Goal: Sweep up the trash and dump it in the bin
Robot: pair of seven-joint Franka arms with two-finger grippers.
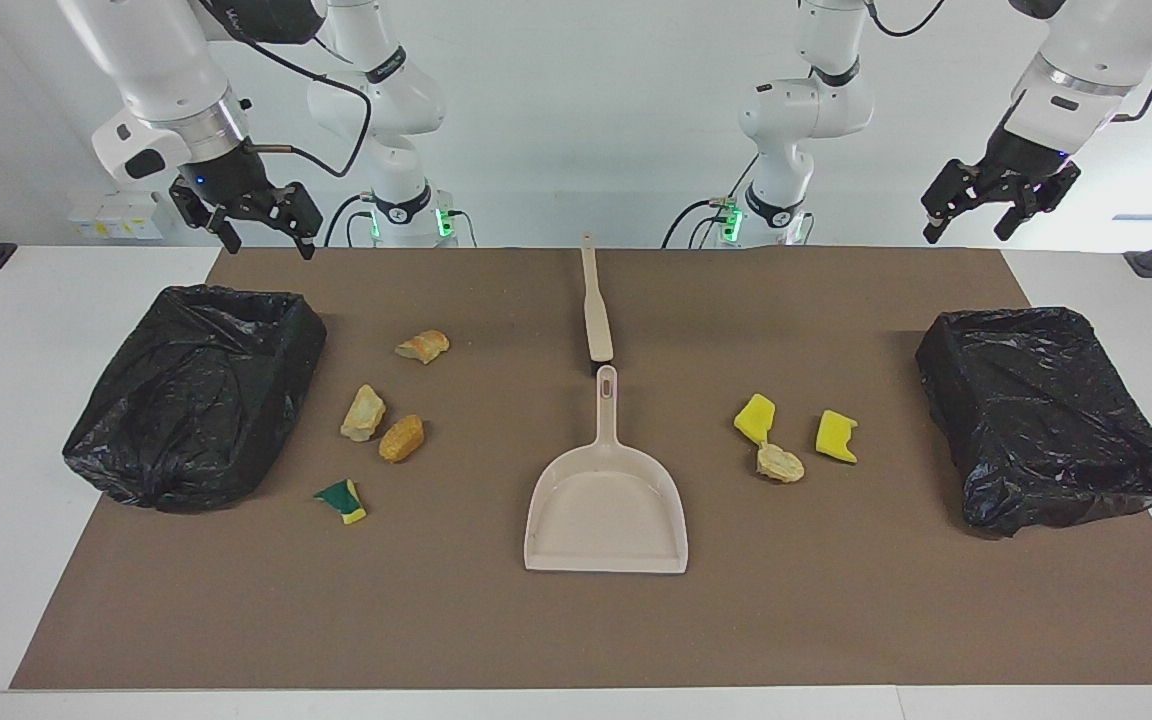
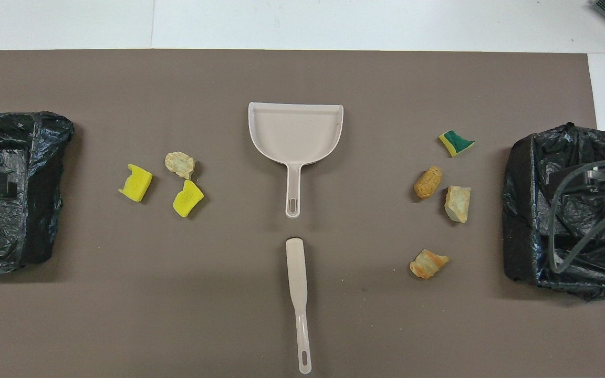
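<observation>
You are looking at the start of the job: nothing is being swept yet, and all seven scraps of trash are lying loose on the brown mat point(image 1: 836, 620). From the dustpan point(image 1: 606, 515), in the facing view, four pieces are sitting at about nine to ten o'clock: the green-and-yellow sponge piece point(image 1: 341, 499), the orange-brown chunk point(image 1: 401, 438), a tan chunk point(image 1: 363, 413) and a bread-like piece point(image 1: 423, 345). Three more are lying at about two o'clock: two yellow sponge bits point(image 1: 755, 417) and a pale chunk point(image 1: 780, 463) touching one of them. The brush point(image 1: 593, 305) is lying at twelve o'clock, just off the dustpan's handle tip.

By my judgement, you are now needing one arm to come down on the brush handle and the other on the dustpan handle; both handles are slim and flat on the mat, so low, square approaches are called for.

The right gripper point(image 1: 256, 225) is hanging over the black-lined bin point(image 1: 201, 400) at the right arm's end, fingers apart, holding and touching nothing. The left gripper point(image 1: 981, 215) is waiting above the other bin point(image 1: 1046, 415), likewise spread and empty.
</observation>
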